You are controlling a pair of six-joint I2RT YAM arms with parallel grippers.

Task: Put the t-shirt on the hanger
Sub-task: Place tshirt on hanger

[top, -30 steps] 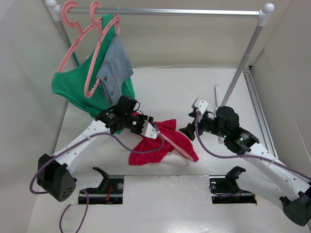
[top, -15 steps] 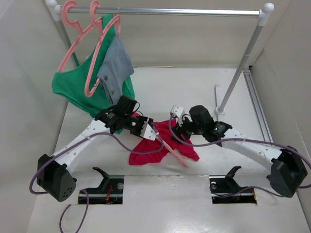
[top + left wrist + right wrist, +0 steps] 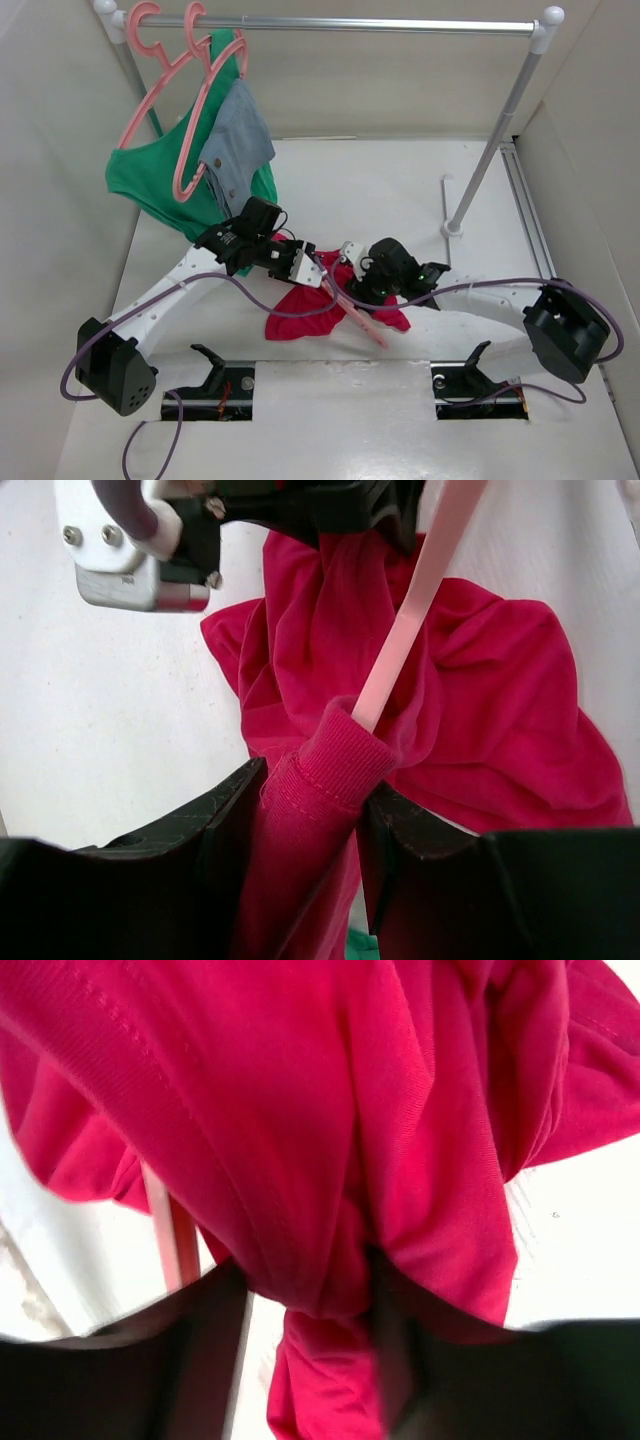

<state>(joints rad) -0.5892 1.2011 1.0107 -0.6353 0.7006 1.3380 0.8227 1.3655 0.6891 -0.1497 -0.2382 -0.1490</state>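
Observation:
The crimson t-shirt (image 3: 298, 312) lies bunched on the white table between the arms. The salmon-pink hanger (image 3: 366, 323) runs slanting through it, one bar sticking out toward the near edge. My left gripper (image 3: 312, 270) is shut on the t-shirt's ribbed collar (image 3: 335, 765), and the hanger bar (image 3: 415, 600) comes out of that collar. My right gripper (image 3: 352, 272) is pressed into the t-shirt from the right, close to the left one. In the right wrist view it (image 3: 305, 1330) is shut on a bunched fold of t-shirt (image 3: 300, 1110), with the hanger bar (image 3: 170, 1230) to its left. The hanger's hook is hidden.
A metal clothes rail (image 3: 350, 24) spans the back, its right post (image 3: 490, 150) slanting down to the table. Two pink hangers (image 3: 160, 100) at its left end carry a green garment (image 3: 150, 180) and a grey-blue garment (image 3: 240, 135). Two black rests (image 3: 215, 385) (image 3: 470, 385) sit near the front edge.
My right arm has swung left from beside the rack post to the t-shirt and closed on the cloth. The left gripper has kept its hold in place.

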